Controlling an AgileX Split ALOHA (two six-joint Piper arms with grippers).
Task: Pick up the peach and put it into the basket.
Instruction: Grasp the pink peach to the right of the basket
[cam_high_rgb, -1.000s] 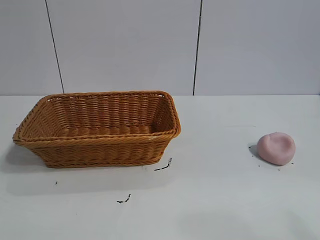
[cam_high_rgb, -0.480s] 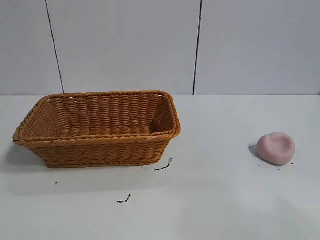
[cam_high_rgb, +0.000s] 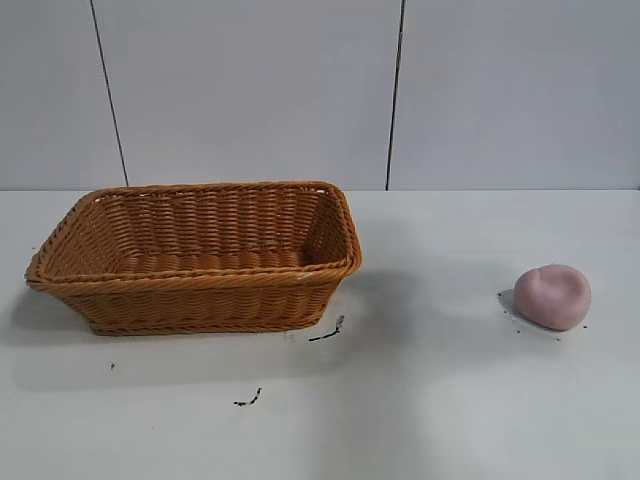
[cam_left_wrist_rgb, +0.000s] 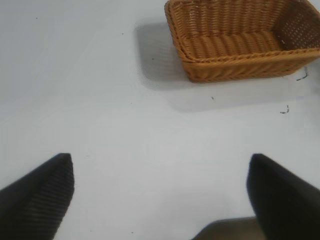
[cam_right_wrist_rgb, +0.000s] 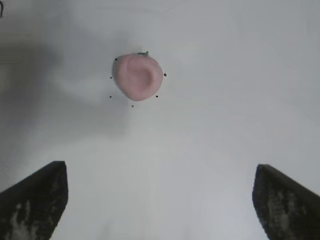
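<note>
The pale pink peach (cam_high_rgb: 552, 296) lies on the white table at the right, dimple up; it also shows in the right wrist view (cam_right_wrist_rgb: 139, 76). The orange-brown wicker basket (cam_high_rgb: 200, 283) stands at the left and holds nothing; its near corner shows in the left wrist view (cam_left_wrist_rgb: 240, 60). My right gripper (cam_right_wrist_rgb: 160, 200) is open and empty above the table, with the peach some way ahead of its fingertips. My left gripper (cam_left_wrist_rgb: 161, 192) is open and empty over bare table, well short of the basket. Neither gripper shows in the exterior view.
Small dark specks and scuff marks (cam_high_rgb: 325, 333) lie on the table in front of the basket and round the peach. A grey panelled wall (cam_high_rgb: 320, 90) stands behind the table.
The peach and basket have not moved. A faint shadow now falls on the table near the front middle and right of the basket.
</note>
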